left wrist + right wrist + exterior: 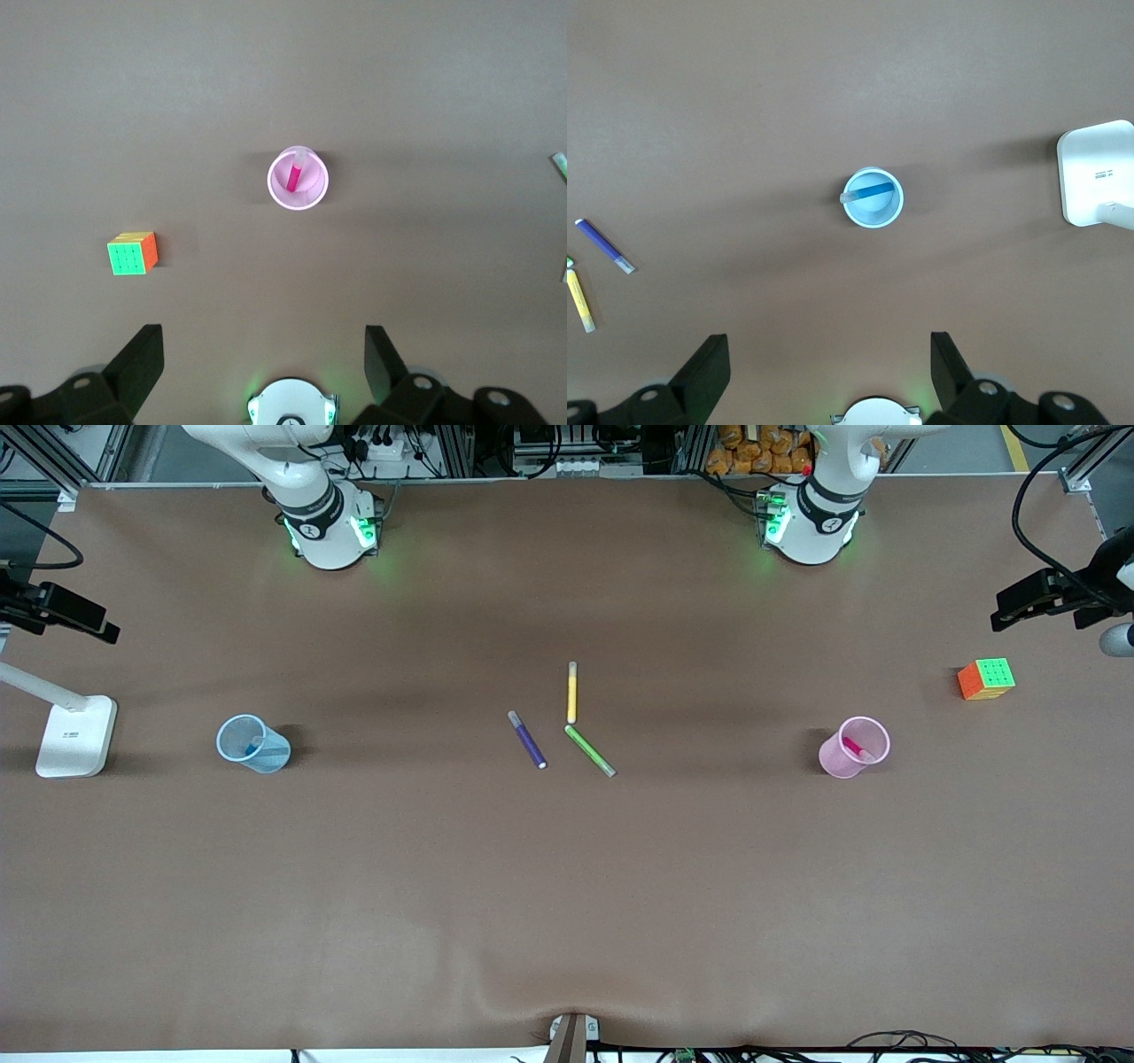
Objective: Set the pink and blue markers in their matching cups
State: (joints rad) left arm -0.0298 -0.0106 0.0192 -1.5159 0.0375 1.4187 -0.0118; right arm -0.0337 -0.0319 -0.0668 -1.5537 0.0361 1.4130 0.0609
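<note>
So the worktop [567, 886] is covered in a matte brown sheet, smooth mostly, with a little ripple at the edge nearest the front camera.

Both task markers are sitting in their cups. The pink marker [854, 748] leans inside the pink cup [853, 747], a small translucent tapered plastic tumbler toward the left arm's end of the worktop. The blue marker [258, 746] leans inside the light blue cup [252, 744], same tapered see-through shape, toward the right arm's end. In the wrist views you can see each marker's pale tip poking up at the rim.

In the middle lie three slim leftover markers: a dark purple marker [527, 740], a yellow marker [572, 692] and a green marker [590, 750]. The yellow and green ones nearly meet end to end; the purple one is just beside them.

A glossy multicoloured puzzle cube [986, 678] sits near the pink cup, farther from the front camera. A white lamp base [77, 735], flat slab with rounded corners, is near the blue cup.

The left end effector [264, 359] hangs high over the pink cup, fingers spread wide, gripping nothing. The right end effector [830, 363] is the same deal over the blue cup: wide apart, empty.
</note>
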